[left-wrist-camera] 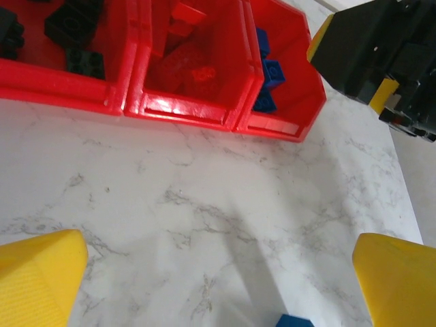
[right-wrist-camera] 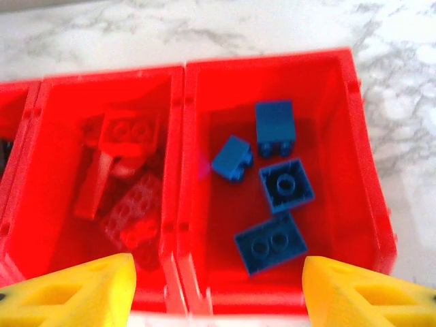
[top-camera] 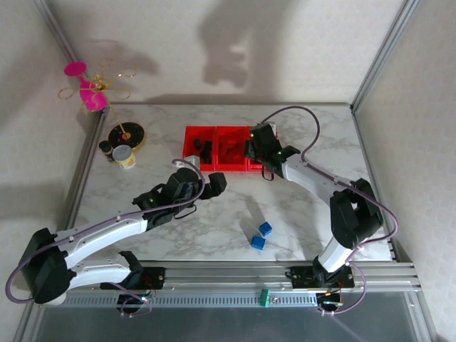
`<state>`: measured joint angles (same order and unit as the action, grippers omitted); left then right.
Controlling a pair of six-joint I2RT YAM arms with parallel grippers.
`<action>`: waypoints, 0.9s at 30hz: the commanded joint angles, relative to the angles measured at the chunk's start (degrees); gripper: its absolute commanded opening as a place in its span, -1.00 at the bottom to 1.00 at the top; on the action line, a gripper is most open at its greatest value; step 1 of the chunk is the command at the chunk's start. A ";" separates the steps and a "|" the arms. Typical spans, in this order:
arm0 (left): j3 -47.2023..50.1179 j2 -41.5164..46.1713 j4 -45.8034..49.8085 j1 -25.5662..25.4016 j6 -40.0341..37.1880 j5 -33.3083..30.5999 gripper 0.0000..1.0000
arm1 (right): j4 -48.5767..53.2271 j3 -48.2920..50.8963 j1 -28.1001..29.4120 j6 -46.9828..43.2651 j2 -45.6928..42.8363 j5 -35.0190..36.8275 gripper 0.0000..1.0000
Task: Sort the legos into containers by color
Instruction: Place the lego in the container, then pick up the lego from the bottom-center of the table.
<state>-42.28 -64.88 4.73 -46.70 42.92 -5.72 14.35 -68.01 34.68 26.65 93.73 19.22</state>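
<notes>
Legos (right-wrist-camera: 286, 185) in blue, four of them, lie in the right compartment of the containers (right-wrist-camera: 182, 170), directly under the right claw (right-wrist-camera: 218, 300). This claw hangs over them with its jaws wide and nothing between them. Red bricks (right-wrist-camera: 129, 197) fill the middle compartment, to the left of this claw. The left claw (left-wrist-camera: 218, 279) is also spread wide and empty, above the marble table (left-wrist-camera: 170, 204). The containers stand ahead of it, with black bricks (left-wrist-camera: 71, 27) in the left compartment. Two loose blue bricks (top-camera: 265, 229) lie on the table to its right, nearer to the arm bases.
</notes>
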 commanded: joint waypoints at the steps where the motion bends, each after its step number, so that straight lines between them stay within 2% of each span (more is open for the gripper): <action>1: 1.28 2.57 0.26 -1.82 0.63 0.03 0.99 | 5.96 4.60 1.55 3.09 -4.12 -1.07 0.35; 6: 2.69 4.94 2.49 -4.10 1.33 -1.34 0.99 | 12.95 10.07 4.79 5.30 -9.72 0.17 0.42; 8: 3.71 5.83 2.46 -5.06 1.98 -1.32 0.99 | 14.33 12.46 4.84 6.64 -12.33 -0.82 0.44; 15: 6.51 8.08 2.21 -8.12 3.95 -1.76 0.99 | 19.93 19.52 10.55 12.94 -18.66 -3.15 0.52; 22: 7.71 8.71 2.92 -10.16 6.22 -3.22 0.99 | 21.28 25.91 15.41 19.43 -22.60 -6.25 0.59; 25: 8.08 9.14 3.02 -10.47 6.67 -3.59 0.99 | 23.16 27.36 16.89 21.61 -23.56 -5.43 0.63; 27: 8.18 9.14 3.04 -10.60 6.74 -3.81 0.99 | 21.58 28.89 17.40 21.86 -24.28 -7.63 0.65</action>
<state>-34.79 -56.58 6.68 -56.71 48.51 -7.51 34.83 -40.82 51.09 45.28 71.13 13.32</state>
